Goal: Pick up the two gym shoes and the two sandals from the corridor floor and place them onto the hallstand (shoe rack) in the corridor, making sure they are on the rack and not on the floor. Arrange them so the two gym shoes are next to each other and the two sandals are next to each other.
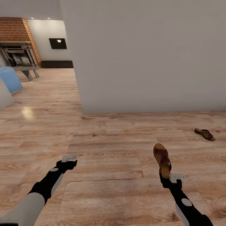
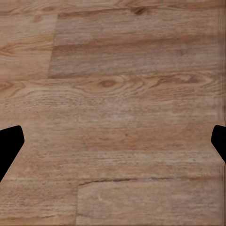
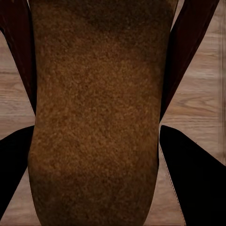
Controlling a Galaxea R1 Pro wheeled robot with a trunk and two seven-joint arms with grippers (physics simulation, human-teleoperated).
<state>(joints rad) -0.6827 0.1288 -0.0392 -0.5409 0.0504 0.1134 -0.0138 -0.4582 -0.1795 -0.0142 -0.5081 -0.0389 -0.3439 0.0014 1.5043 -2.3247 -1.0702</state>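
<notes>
Head view, right arm: right gripper [image 1: 165,177] sits at about 5 o'clock in the frame, pinching one sandal [image 1: 162,159] by its heel end; the sandal points away from the robot, raised above the corridor floor [image 1: 110,163].
Right wrist view: tan-brown footbed of the held sandal [image 3: 94,117] runs lengthwise between the two dark fingers [image 3: 193,183]; dark-brown straps flare out to either side at the far end; floor planks [image 3: 202,94] visible past them.
Right pincer state: pressed against the sandal on both sides, sandal gripped.
Head view, left arm: left gripper [image 1: 69,159] at about 7 o'clock, held low over bare planks, nothing between its fingers.
Left wrist view: fingertips [image 2: 10,143] show as dark shapes at opposite edges of the frame, spread wide apart, with wood-grain floor [image 2: 113,113] between them.
Left pincer state: spread, holding nothing.
Second sandal: other sandal [image 1: 204,133] lies flat on the floor at about 3 o'clock, well apart from the held one, near the base of the grey wall [image 1: 144,56].
Wall: large plain panel at 12 o'clock, its corner edge left of centre.
Background, 10 o'clock: brick fireplace [image 1: 17,40], a low grey table [image 1: 27,70] before it, a blue object [image 1: 9,78] at the left edge.
</notes>
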